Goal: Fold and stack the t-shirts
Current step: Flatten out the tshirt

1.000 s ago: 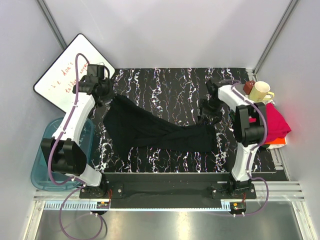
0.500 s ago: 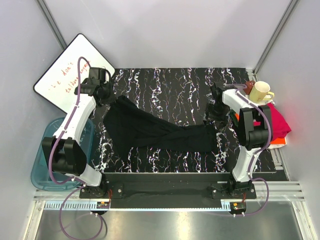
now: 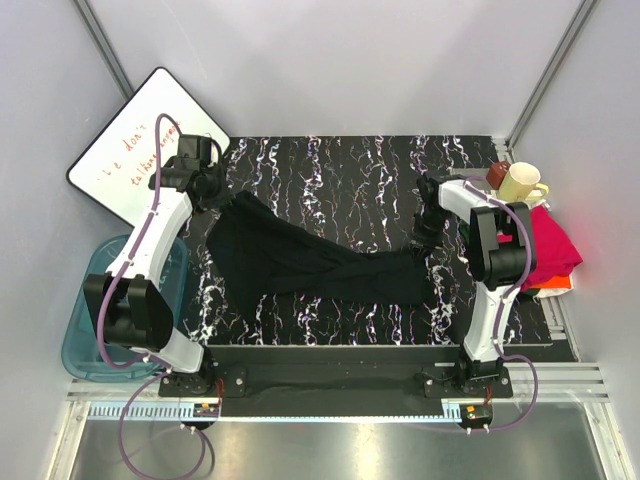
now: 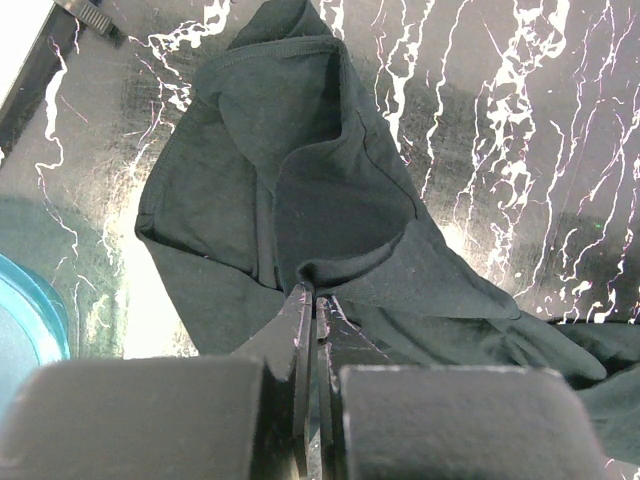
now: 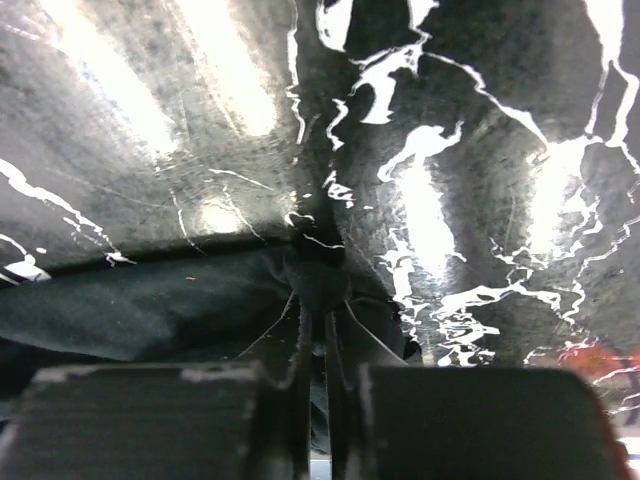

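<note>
The black t-shirt point(image 3: 300, 255) lies crumpled in a long diagonal band across the marbled table point(image 3: 340, 165). My left gripper point(image 3: 213, 190) holds its far left corner. In the left wrist view the jaws point(image 4: 313, 292) are shut on a fold of the black cloth point(image 4: 300, 180). My right gripper point(image 3: 425, 238) is at the shirt's right end. In the right wrist view it point(image 5: 318, 300) is shut on a small bunch of the dark cloth point(image 5: 150, 300). The magenta-pink t-shirt point(image 3: 553, 245) sits folded at the right edge on an orange piece point(image 3: 556, 284).
A cream mug point(image 3: 520, 183) and a brown object point(image 3: 497, 173) stand at the back right, close to the right arm. A whiteboard point(image 3: 135, 140) leans at the back left. A blue bin point(image 3: 90, 320) sits off the table's left side. Grey walls enclose the cell.
My right gripper has come down onto the shirt's right end and shut on the cloth. The left gripper stays shut on its corner, barely shifted.
</note>
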